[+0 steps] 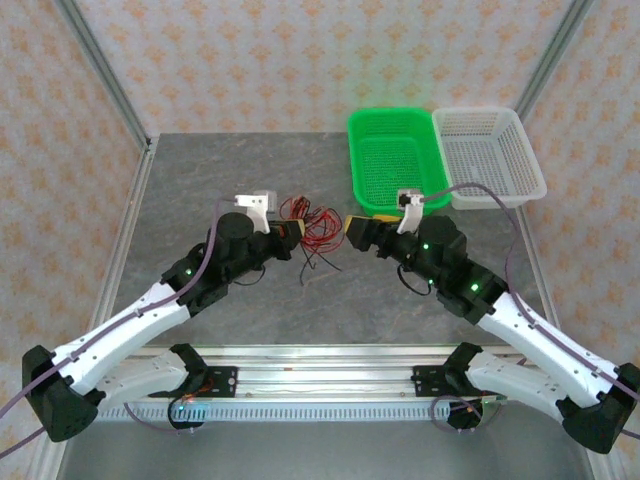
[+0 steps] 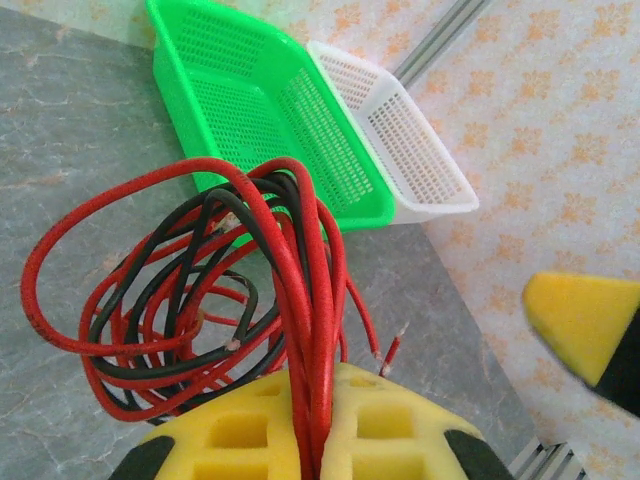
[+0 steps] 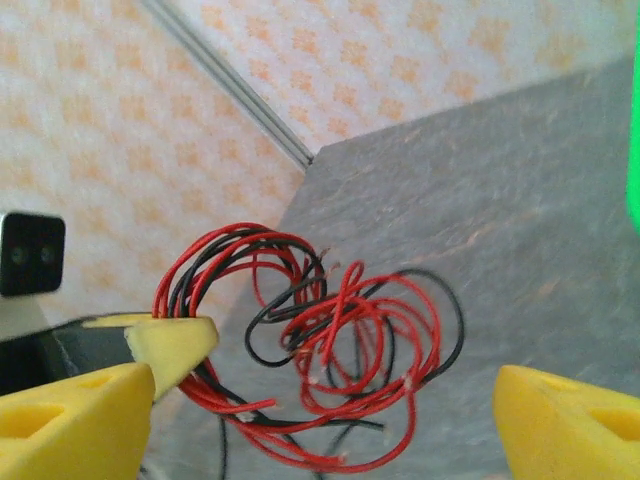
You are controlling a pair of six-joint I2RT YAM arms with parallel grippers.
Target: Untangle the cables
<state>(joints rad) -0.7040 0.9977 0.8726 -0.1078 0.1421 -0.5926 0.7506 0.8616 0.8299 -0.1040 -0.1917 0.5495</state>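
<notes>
Left gripper (image 2: 312,420) clamped tight on the cables (image 2: 200,290) — a red-and-black tangle, right gripper (image 3: 320,420) spread wide, holding nothing.

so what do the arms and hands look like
Left arm and right arm match: white shells on the lower links, black joints and forearms, small green lights, and a purple-grey cable running along each. A white camera bracket sits at each wrist. The left hand and right hand have two chunky yellow fingers each with square recesses.
</notes>
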